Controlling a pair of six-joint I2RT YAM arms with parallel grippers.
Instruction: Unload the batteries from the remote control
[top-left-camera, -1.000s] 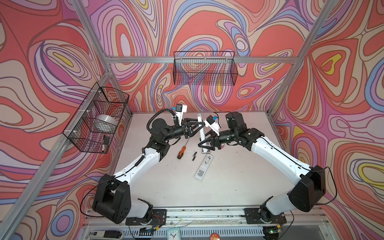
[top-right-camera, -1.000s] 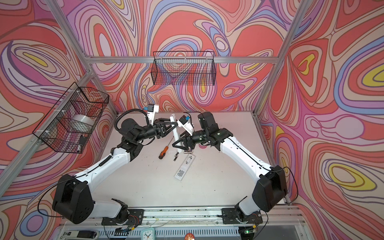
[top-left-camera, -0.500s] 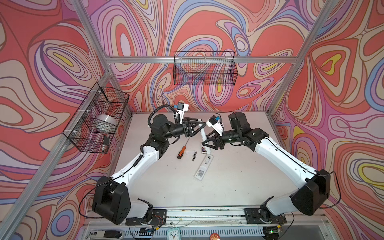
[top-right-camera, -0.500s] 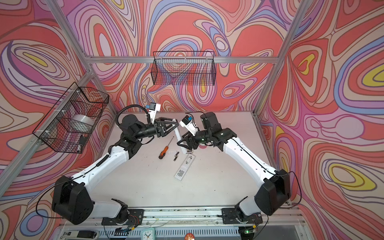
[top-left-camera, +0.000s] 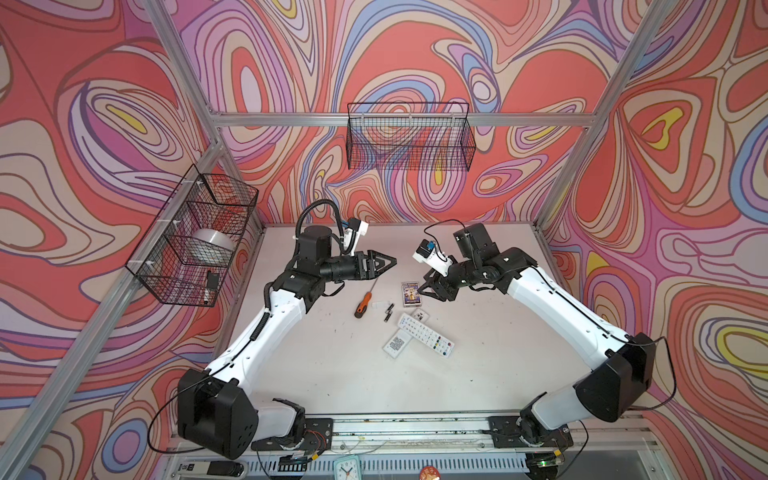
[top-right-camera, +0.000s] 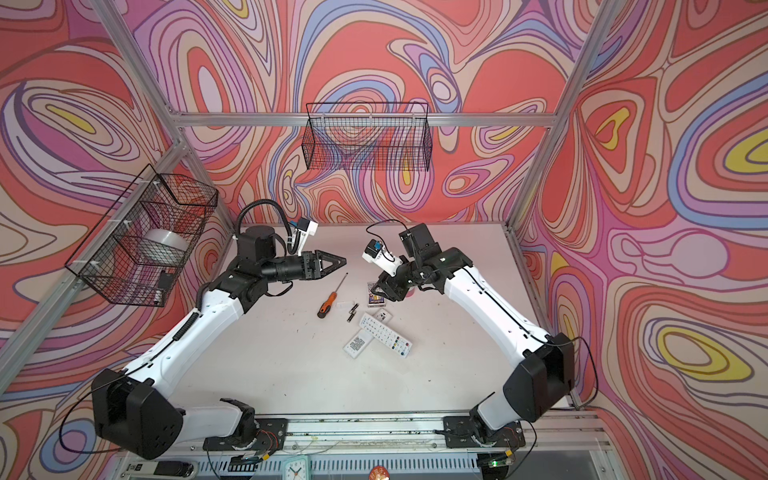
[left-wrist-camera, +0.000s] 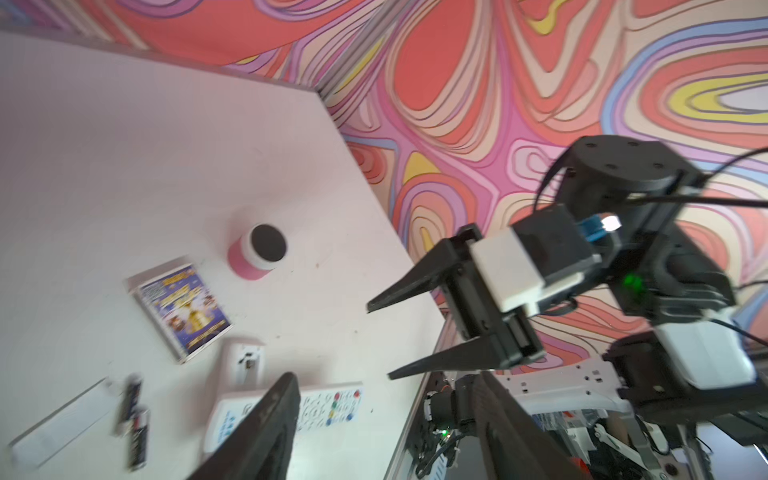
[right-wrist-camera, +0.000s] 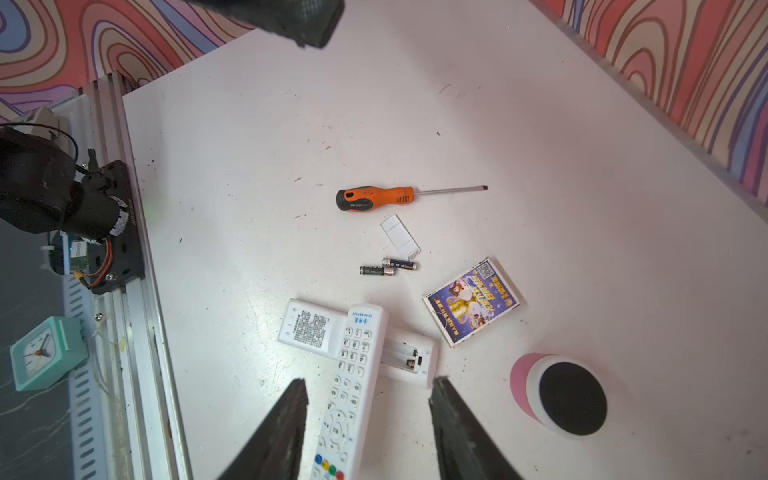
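Note:
Two batteries (right-wrist-camera: 388, 267) (top-left-camera: 388, 311) (top-right-camera: 352, 312) (left-wrist-camera: 135, 415) lie side by side on the table beside a loose white cover (right-wrist-camera: 400, 236). One white remote control (right-wrist-camera: 309, 328) (top-left-camera: 397, 344) lies face down, its open compartment (right-wrist-camera: 405, 357) showing only contacts. A second remote control (right-wrist-camera: 353, 382) (top-left-camera: 426, 336) (top-right-camera: 384, 334) (left-wrist-camera: 332, 409) lies button side up across it. My left gripper (top-left-camera: 388, 262) (top-right-camera: 343, 262) (left-wrist-camera: 386, 386) hovers open and empty, left of the remotes. My right gripper (top-left-camera: 428, 289) (top-right-camera: 380, 289) (right-wrist-camera: 368, 386) is open above the button-side remote, not touching it.
An orange-handled screwdriver (top-left-camera: 363, 301) (right-wrist-camera: 374, 197) lies left of the batteries. A card box (top-left-camera: 410, 294) (right-wrist-camera: 471, 301) and a pink cylinder (right-wrist-camera: 557, 397) (left-wrist-camera: 257, 253) sit behind the remotes. Wire baskets (top-left-camera: 409, 139) (top-left-camera: 195, 245) hang on the back and left walls.
Both grippers had a white remote between them in the air. It now lies across the face-down remote on the table, and the two arms have drawn apart.

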